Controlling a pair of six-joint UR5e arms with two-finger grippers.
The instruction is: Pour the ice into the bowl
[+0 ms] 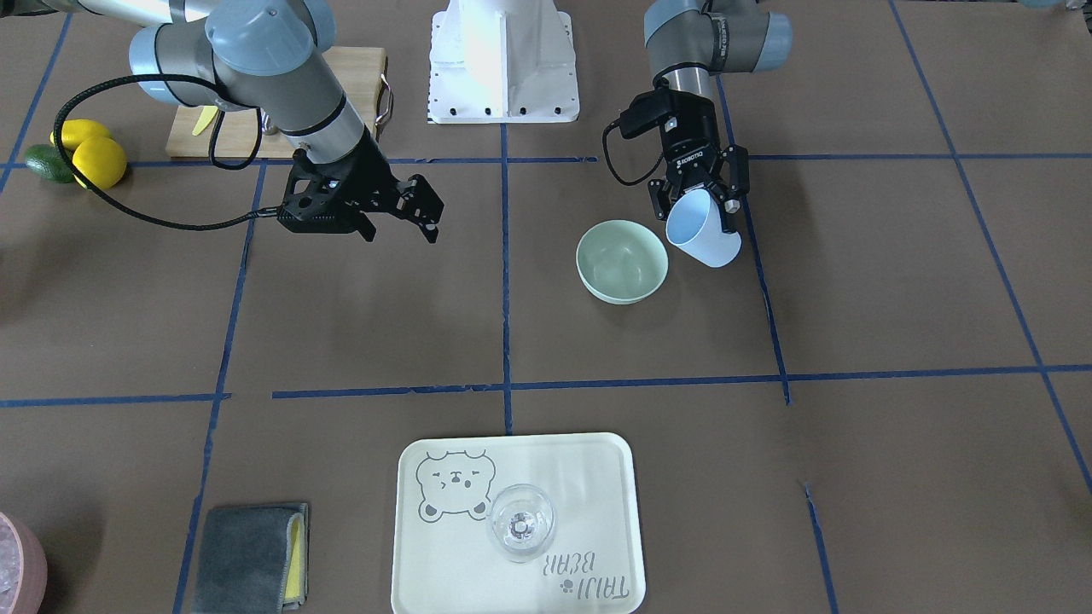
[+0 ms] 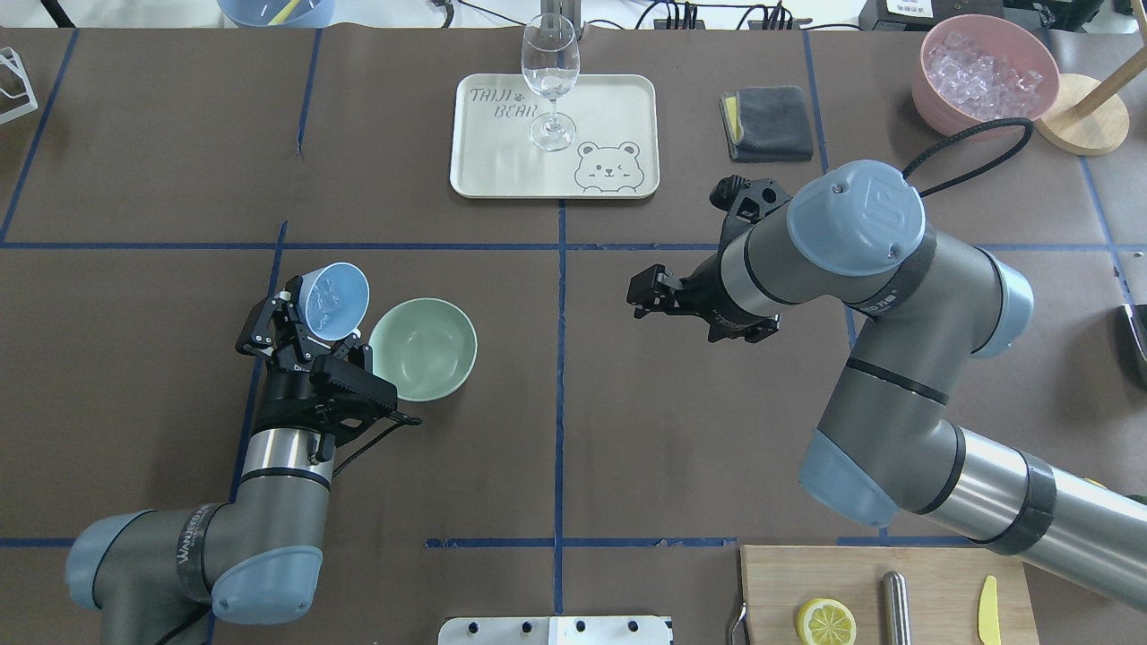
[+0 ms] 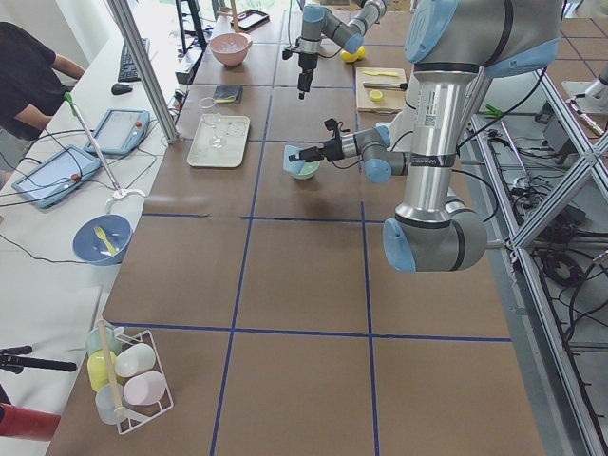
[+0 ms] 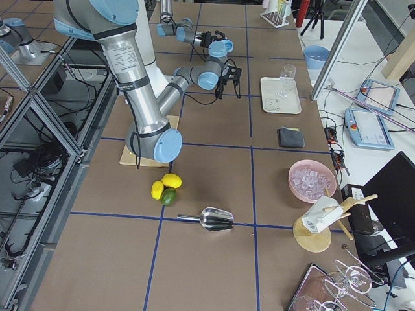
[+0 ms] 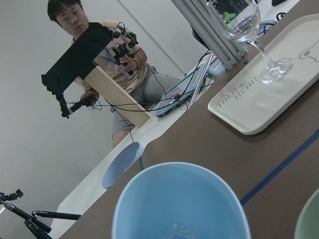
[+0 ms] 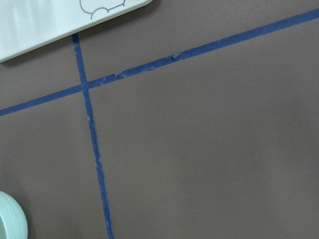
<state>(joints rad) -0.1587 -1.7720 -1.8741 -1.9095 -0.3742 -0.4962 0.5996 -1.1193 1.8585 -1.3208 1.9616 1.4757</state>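
My left gripper (image 2: pixel 309 327) is shut on a light blue cup (image 2: pixel 336 298) and holds it tilted, mouth up and toward the bowl, just left of the pale mint-green bowl (image 2: pixel 422 348). Several clear ice cubes (image 2: pixel 330 303) lie inside the cup; they also show at its bottom in the left wrist view (image 5: pixel 178 231). In the front view the cup (image 1: pixel 701 230) hangs beside the bowl (image 1: pixel 622 260), which looks empty. My right gripper (image 2: pixel 640 296) is open and empty, hovering over bare table to the right of the bowl, and it also shows in the front view (image 1: pixel 408 220).
A cream tray (image 2: pixel 609 98) with a wine glass (image 2: pixel 549 76) stands at the far middle. A grey cloth (image 2: pixel 763 123) and a pink container of ice (image 2: pixel 986 76) are far right. A cutting board (image 2: pixel 932 591) with a lemon half is near right.
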